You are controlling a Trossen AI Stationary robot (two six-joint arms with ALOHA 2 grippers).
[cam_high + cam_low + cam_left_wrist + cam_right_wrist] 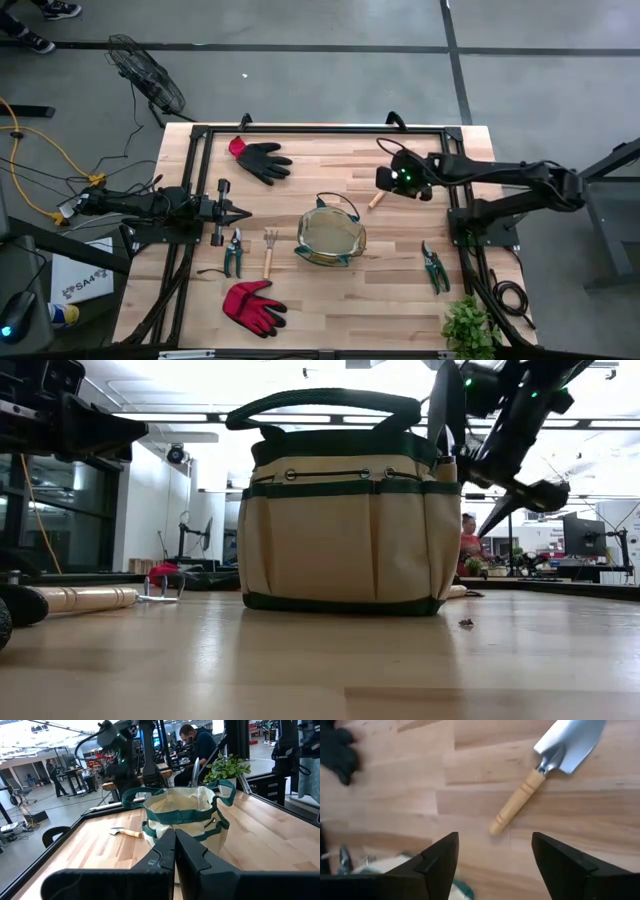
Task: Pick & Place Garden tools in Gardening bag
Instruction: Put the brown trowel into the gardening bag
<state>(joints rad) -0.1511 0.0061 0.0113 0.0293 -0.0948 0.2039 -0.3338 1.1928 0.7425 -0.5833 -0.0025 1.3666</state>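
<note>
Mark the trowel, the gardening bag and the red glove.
trowel [520, 800], right wrist view, on its wooden handle.
gardening bag [340, 545], low view, on its tan side wall.
red glove [250, 305], high view, on its palm.

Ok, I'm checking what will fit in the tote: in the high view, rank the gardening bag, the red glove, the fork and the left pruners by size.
1. Gardening bag, clearly largest.
2. Red glove.
3. Fork and left pruners: they look about the same length, so I won't rank them.
</note>
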